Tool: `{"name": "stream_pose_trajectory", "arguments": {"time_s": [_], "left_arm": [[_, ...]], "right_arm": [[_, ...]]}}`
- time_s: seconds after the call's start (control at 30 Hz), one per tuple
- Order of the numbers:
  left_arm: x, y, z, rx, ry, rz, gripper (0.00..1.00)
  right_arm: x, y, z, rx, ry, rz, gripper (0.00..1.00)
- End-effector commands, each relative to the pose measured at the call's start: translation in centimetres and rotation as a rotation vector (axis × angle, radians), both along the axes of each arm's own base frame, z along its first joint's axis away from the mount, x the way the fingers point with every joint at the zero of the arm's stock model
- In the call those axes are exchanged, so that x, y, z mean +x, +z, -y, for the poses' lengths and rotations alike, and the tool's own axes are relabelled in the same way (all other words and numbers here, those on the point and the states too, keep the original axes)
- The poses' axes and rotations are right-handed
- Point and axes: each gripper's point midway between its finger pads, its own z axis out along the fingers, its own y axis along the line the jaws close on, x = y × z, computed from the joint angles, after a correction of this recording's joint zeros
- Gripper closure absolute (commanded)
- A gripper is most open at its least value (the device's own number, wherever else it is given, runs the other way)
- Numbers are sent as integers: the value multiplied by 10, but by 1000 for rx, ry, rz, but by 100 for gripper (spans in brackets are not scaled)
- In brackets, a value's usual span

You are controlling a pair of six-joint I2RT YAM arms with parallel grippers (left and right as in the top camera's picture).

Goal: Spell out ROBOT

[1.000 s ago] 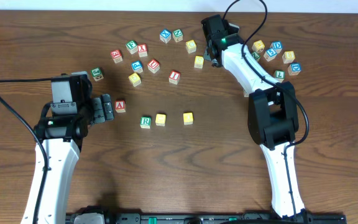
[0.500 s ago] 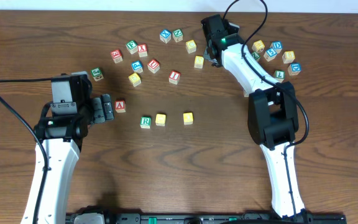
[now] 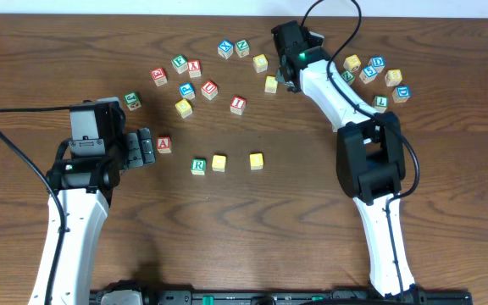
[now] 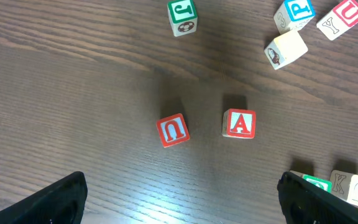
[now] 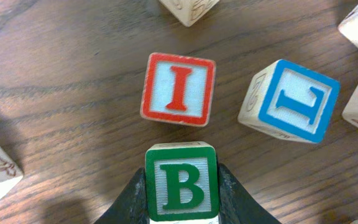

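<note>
- Right gripper (image 5: 182, 194) has shifted slightly left. Holding anything?
- Well, it's opening at the green B block (image 5: 182, 180), just beside the red I block (image 5: 178, 89). Left gripper (image 3: 145, 146) sits spread open beside the A block (image 3: 164, 143).

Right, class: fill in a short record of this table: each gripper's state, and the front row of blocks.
left gripper: open, empty, beside the red A block
right gripper: opening at the green B block
front row: R block, yellow block, a gap, second yellow block
nearest to B: red I block
</note>
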Motion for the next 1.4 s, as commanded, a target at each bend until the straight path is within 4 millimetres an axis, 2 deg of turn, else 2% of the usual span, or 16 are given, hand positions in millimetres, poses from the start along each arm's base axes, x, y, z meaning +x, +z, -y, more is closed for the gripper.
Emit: {"name": "stream_pose_trajectory", "arguments": {"time_s": [0.0,0.17,0.37,0.4,0.67,0.8,1.37], "left_arm": [[6,12,-2,7,1,30,4],[6,12,-2,7,1,30,4],[6,12,-2,7,1,30,4],[6,12,-2,7,1,30,4],[6,12,-2,7,1,30,4],[6,12,-2,7,1,30,4],[6,12,-2,7,1,30,4]], "right_arm": [[-4,2,-8,-56,40,3,76],[-1,35,-15,-84,62,65,73],[2,86,-19,-63,81,147,71],[1,108,-20,-60,88,180,71],[-12,164,-16,-40,90,241,70],[-16,166,-14,-45,91,229,69],[-20,141,-8,-70,87,161,66]]}}
